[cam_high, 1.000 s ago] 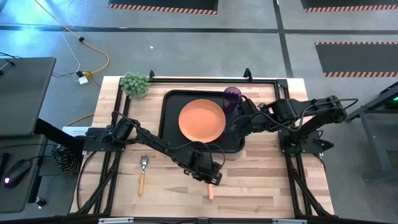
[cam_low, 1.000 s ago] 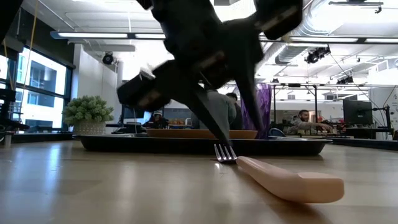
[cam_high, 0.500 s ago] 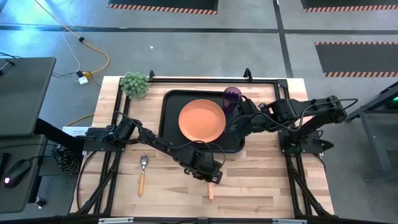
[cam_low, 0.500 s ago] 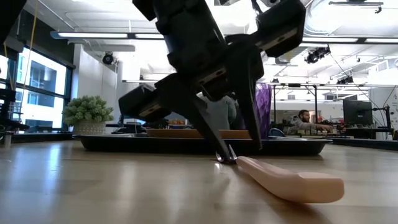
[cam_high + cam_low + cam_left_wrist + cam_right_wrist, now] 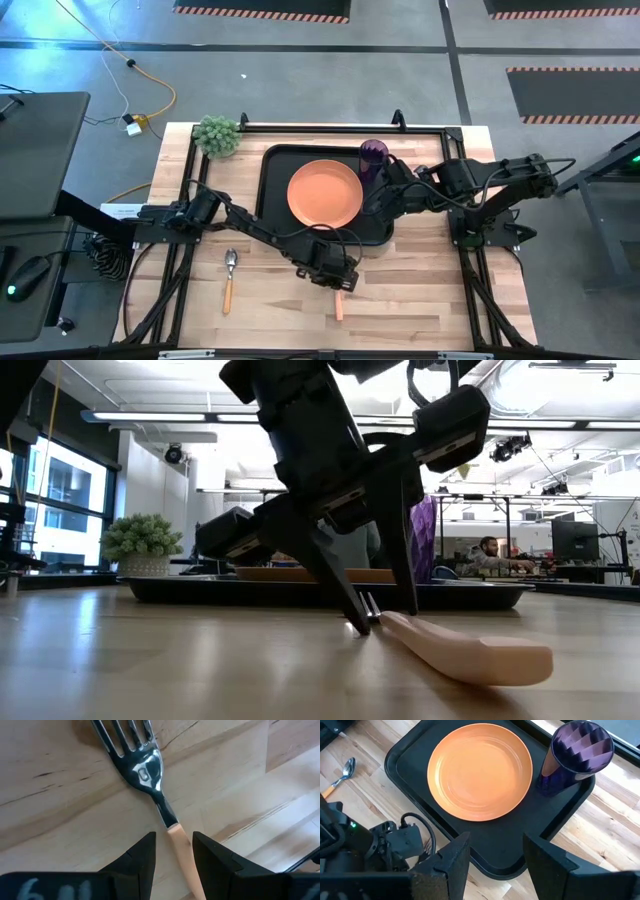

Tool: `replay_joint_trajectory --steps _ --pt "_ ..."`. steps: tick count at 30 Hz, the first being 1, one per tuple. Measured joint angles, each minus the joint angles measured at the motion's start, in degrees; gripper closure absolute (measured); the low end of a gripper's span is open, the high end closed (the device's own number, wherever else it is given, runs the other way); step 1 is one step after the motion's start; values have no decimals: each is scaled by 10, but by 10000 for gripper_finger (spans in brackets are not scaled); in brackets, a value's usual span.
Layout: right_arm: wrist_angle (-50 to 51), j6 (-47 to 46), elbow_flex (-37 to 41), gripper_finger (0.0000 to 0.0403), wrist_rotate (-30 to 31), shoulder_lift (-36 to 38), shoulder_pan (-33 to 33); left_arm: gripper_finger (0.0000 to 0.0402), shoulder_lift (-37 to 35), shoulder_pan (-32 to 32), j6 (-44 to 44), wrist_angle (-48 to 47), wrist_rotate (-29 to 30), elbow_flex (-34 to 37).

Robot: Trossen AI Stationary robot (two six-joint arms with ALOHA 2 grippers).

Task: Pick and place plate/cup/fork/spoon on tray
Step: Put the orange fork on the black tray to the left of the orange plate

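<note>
Left gripper [image 5: 173, 851] stood low over the wooden table [image 5: 420, 300], near its front edge, with its two fingers apart on either side of the fork [image 5: 150, 775], where the metal neck meets the light handle; the fork lay flat on the wood and was not yet clamped. Right gripper [image 5: 492, 857] hung open above the black tray [image 5: 570, 812]. On this tray were the orange plate [image 5: 325, 193] and, just beside it, the purple cup [image 5: 373, 157]. The spoon [image 5: 230, 275] lay on the table, on the left side.
</note>
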State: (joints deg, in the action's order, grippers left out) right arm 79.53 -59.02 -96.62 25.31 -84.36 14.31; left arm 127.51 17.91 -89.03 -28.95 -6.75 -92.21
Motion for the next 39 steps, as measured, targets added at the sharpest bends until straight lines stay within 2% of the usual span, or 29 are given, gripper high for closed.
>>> replay_joint_trajectory --steps 14,25,39 --pt "0 10 0 230 -2 0 0 285 11 -1 13 -5 -15 -1" --pt "0 10 0 230 -2 0 0 353 12 0 36 -39 -12 0" --pt "0 10 0 230 -2 0 0 366 12 6 104 -58 -9 0"
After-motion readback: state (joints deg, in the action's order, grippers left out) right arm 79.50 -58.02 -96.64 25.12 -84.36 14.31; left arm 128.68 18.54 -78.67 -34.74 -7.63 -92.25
